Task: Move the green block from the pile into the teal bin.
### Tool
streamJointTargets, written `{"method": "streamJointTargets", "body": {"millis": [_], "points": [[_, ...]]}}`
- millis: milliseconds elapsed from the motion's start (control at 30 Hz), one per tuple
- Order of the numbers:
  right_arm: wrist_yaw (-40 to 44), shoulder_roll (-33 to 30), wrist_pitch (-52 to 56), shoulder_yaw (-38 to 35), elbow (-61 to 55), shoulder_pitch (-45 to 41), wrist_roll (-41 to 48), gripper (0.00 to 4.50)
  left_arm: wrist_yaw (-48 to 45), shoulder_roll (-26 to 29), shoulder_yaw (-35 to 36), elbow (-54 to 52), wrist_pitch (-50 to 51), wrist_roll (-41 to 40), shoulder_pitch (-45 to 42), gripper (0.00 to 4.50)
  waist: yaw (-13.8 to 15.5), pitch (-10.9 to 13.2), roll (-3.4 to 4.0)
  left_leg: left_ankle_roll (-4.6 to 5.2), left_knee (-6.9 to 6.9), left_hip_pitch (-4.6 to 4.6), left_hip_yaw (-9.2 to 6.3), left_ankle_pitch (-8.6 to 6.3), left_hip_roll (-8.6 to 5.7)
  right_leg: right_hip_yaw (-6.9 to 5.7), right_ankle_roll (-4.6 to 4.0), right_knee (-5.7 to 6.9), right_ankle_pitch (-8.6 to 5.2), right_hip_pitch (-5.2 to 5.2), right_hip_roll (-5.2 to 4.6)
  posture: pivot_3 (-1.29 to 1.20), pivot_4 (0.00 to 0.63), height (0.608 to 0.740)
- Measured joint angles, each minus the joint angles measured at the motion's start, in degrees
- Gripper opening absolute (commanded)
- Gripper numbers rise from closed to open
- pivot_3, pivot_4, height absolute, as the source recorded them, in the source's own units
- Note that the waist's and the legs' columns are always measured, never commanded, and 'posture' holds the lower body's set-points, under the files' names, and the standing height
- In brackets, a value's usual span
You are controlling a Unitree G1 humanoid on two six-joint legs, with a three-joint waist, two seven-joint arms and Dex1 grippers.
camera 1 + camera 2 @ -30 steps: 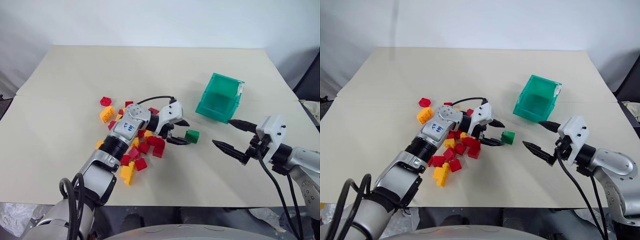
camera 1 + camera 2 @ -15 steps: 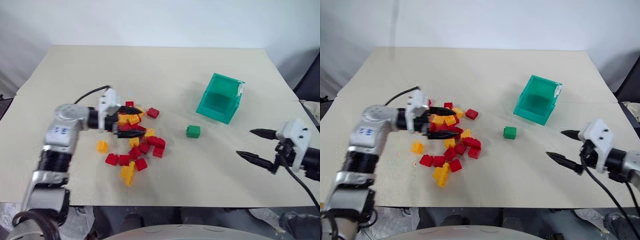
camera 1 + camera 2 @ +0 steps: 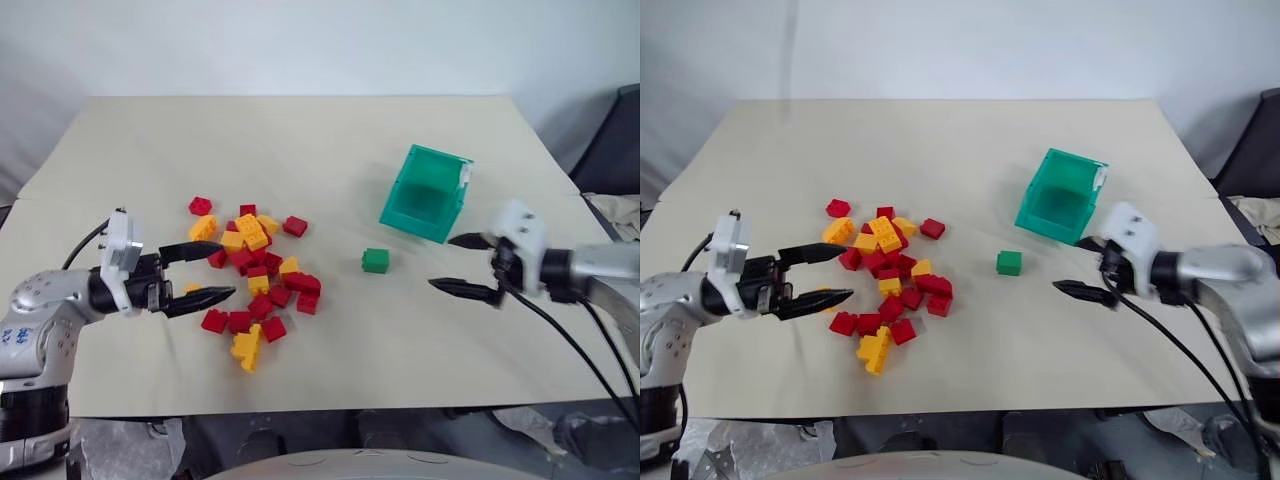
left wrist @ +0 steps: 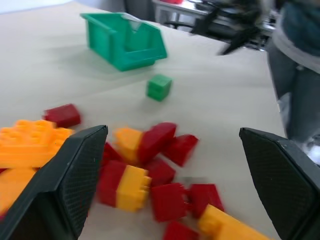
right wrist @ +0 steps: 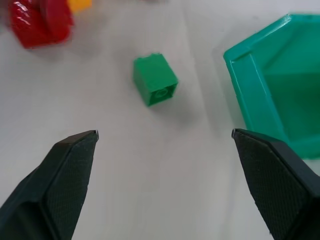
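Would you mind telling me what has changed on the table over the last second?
The left gripper pulled back from beside the green block, across the pile, to the pile's left side, open and empty. The right gripper drew back, then came in toward the block, open. The block stayed put between the pile and the teal bin.

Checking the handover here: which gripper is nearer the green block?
Right. The right gripper hangs open just beside the green block, on the teal bin's side; the left gripper sits open across the pile.
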Motion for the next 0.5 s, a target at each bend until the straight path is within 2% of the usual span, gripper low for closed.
{"method": "streamJointTargets", "body": {"millis": [100, 200, 333, 467, 500], "points": [[1.99, 4.15, -2.30, 6.51, 7.48, -6.66, -4.25, 4.50, -0.17, -0.23, -0.31, -0.20, -3.22, 0.16, 1.41, 4.48, -0.12, 0.03, 0.03, 0.00, -0.02, -0.08, -0.08, 0.00, 0.00, -0.07, -0.08, 0.07, -0.03, -0.07, 0.00, 0.00, 0.150, 0.740], [4.08, 6.90, -4.26, 10.15, 14.13, -11.33, -7.57, 4.50, 0.50, -0.13, -0.09, -0.35, -6.21, 1.30, 2.80, 4.48, 0.04, 0.04, 0.05, -0.02, -0.03, -0.18, -0.07, -0.02, 0.00, -0.11, -0.07, 0.19, -0.03, -0.08, -0.05, 0.00, 0.150, 0.740], [6.96, 14.11, -9.40, 14.18, 26.37, -18.91, -11.98, 4.50, 0.99, -0.31, -0.38, -1.24, -8.69, 1.86, 6.46, 4.48, -0.65, 0.04, 0.05, -0.01, -0.03, -0.15, 0.13, -0.09, 0.03, -0.08, -0.01, 0.10, 0.01, -0.09, -0.09, 0.00, 0.150, 0.740], [9.96, 18.12, -12.26, 16.55, 32.54, -20.69, -14.63, 4.50, 2.27, -0.55, -0.50, -1.86, -9.88, 1.93, 7.75, 4.48, -0.20, 0.06, 0.08, -0.02, -0.07, -0.21, 0.08, -0.09, 0.06, -0.20, -0.05, 0.12, -0.01, -0.15, -0.12, 0.00, 0.150, 0.740], [10.56, 18.39, -12.41, 16.75, 32.98, -20.69, -14.89, 4.31, 2.50, -0.56, -0.50, -2.00, -9.90, 1.93, 7.99, 4.50, -0.12, 0.07, 0.10, -0.02, -0.07, -0.22, 0.08, -0.09, 0.04, -0.21, -0.05, 0.13, -0.01, -0.15, -0.17, 0.00, 0.150, 0.740]]}}
